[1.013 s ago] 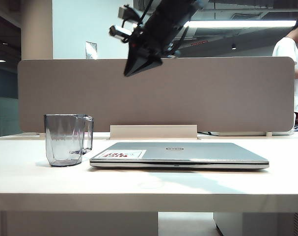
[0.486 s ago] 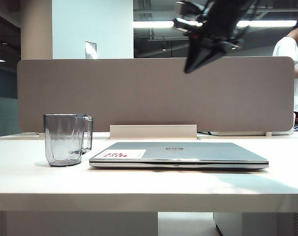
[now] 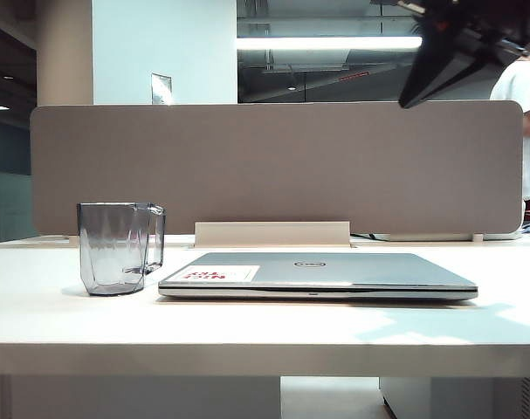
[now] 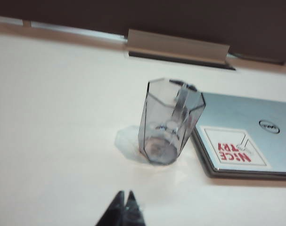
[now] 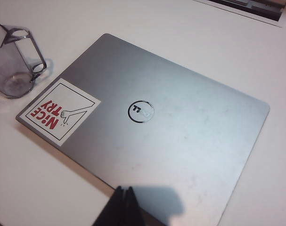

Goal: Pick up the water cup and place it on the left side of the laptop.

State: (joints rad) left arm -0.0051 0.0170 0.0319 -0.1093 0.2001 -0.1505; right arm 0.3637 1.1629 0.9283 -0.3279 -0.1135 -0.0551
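Note:
The water cup [image 3: 120, 249], a smoky transparent mug, stands upright on the table just left of the closed silver laptop [image 3: 317, 272], its handle toward the laptop. My right gripper [image 3: 407, 102] hangs shut and empty high above the laptop's right end. In the right wrist view its tips [image 5: 124, 189] hover over the laptop [image 5: 157, 117], with the cup [image 5: 13, 66] off past the stickered corner. My left gripper [image 4: 125, 194] is shut and empty, well short of the cup [image 4: 168, 122] and laptop [image 4: 256, 141]. It does not show in the exterior view.
A beige partition panel [image 3: 273, 166] closes off the back of the table [image 3: 247, 340], with a low cable cover [image 3: 271, 233] at its foot. A person in white [image 3: 522, 96] stands behind the panel at the right.
My right arm has swung from above the middle of the table toward the upper right, away from the cup. Cup and laptop have not moved.

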